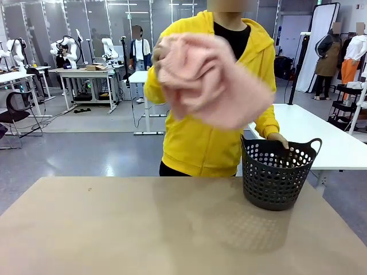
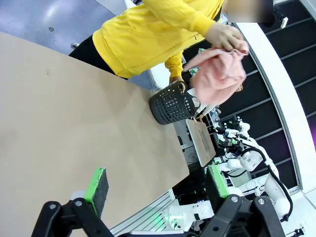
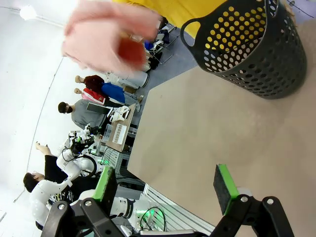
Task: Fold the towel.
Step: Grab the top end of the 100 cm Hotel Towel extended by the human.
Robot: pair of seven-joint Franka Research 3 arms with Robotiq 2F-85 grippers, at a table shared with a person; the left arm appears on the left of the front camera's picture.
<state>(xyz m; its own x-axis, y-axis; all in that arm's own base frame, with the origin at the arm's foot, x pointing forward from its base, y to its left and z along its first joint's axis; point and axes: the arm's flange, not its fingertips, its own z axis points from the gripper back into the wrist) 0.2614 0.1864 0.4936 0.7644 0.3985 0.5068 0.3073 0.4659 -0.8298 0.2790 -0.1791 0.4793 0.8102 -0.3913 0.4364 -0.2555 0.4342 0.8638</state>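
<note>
A person in a yellow hoodie (image 1: 195, 137) holds the pale pink towel (image 1: 209, 80) bunched in the air at chest height, above the far edge of the table, with one hand (image 1: 159, 52) on its top. The towel (image 2: 219, 74) hangs above the basket in the left wrist view, and it is a blurred pink shape (image 3: 106, 34) in the right wrist view. My left gripper (image 2: 158, 190) is open over the bare tabletop with nothing between its green pads. My right gripper (image 3: 165, 185) is open too, well short of the basket.
A black perforated basket (image 1: 278, 175) with handles stands at the table's far right; the person's other hand (image 1: 279, 139) rests on its rim. The tan tabletop (image 1: 143, 229) is bare in front of it. White tables, other people and equipment fill the room behind.
</note>
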